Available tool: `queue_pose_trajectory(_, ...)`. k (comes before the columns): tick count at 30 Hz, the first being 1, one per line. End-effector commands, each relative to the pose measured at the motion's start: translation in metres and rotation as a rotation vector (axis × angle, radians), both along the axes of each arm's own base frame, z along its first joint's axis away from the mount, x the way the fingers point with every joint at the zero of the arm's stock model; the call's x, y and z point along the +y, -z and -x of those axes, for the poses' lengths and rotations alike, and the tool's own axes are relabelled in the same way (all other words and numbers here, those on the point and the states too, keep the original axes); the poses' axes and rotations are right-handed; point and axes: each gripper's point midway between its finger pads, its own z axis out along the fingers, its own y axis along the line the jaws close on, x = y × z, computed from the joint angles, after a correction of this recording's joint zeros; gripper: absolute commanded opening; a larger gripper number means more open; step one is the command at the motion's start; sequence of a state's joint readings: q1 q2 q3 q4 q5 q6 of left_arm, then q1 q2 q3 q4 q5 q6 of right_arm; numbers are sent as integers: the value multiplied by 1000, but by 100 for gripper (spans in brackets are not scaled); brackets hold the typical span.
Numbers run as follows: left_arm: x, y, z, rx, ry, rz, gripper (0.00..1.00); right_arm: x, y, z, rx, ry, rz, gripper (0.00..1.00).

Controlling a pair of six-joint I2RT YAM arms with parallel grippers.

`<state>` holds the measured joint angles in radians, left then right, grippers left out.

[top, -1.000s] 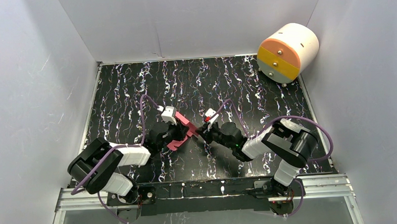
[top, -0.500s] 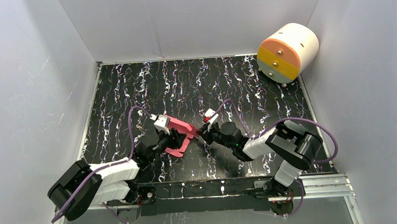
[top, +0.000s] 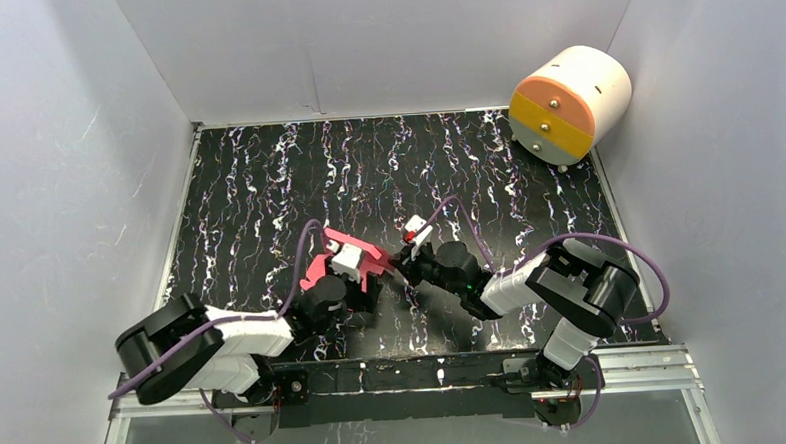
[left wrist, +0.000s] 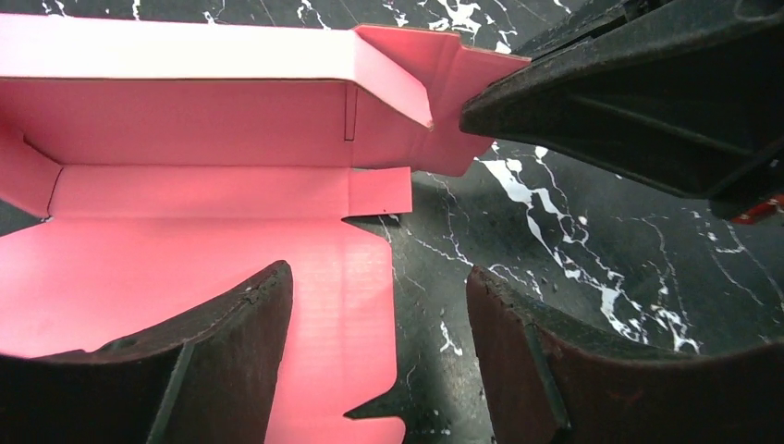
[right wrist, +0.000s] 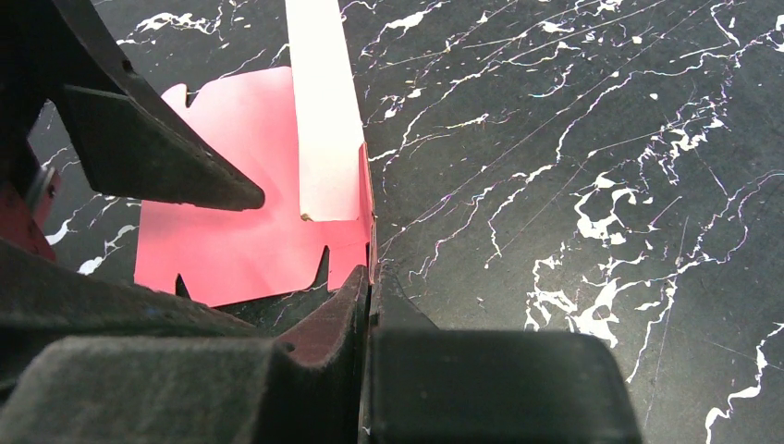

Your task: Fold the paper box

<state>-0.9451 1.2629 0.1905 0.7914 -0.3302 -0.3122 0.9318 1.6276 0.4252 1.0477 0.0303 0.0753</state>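
Note:
The paper box (left wrist: 185, 268) is pink-red card, partly folded: one long wall stands up along its far side and a notched flat panel lies on the table. In the top view the paper box (top: 342, 252) sits mid-table between both arms. My left gripper (left wrist: 379, 310) is open just above the panel's notched right edge, one finger (left wrist: 245, 356) over the card and the other over bare table, gripping nothing. My right gripper (right wrist: 372, 270) is shut on the box's thin corner flap (left wrist: 462, 102). In the top view my left gripper (top: 364, 281) and right gripper (top: 396, 264) meet at the box's right end.
A big white-and-orange cylinder (top: 569, 104) lies at the far right corner. The black marbled tabletop (top: 387, 172) is walled by white panels on three sides. The metal rail (top: 406, 377) with the arm bases runs along the near edge.
My left gripper has opened and let go of the box, and its arm has swung round to the box's near side. The box's left part now lies lower. The right gripper has stayed put.

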Motion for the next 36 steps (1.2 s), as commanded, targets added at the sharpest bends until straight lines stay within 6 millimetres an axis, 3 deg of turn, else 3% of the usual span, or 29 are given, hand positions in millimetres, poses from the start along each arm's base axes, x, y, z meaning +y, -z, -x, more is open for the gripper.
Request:
queue_pose_trajectory(1, -11, -24, -23, -133, -71, -25, 67, 11, -34, -7, -62, -1, -82, 4)
queue_pose_trajectory(13, -24, -12, -39, -189, -101, -125, 66, 8, -35, -5, -63, -3, -82, 4)
queue_pose_trajectory(18, -15, -8, -44, -202, -152, -158, 62, 7, -34, -4, -63, -5, -78, 4)
queue_pose_trajectory(31, -8, -25, -47, -216, -218, -72, 38, 5, -26, 0, -54, -21, -53, 4)
queue_pose_trajectory(36, -2, -17, -48, -173, -234, -34, 25, 5, -22, 1, -60, -31, -42, 4)
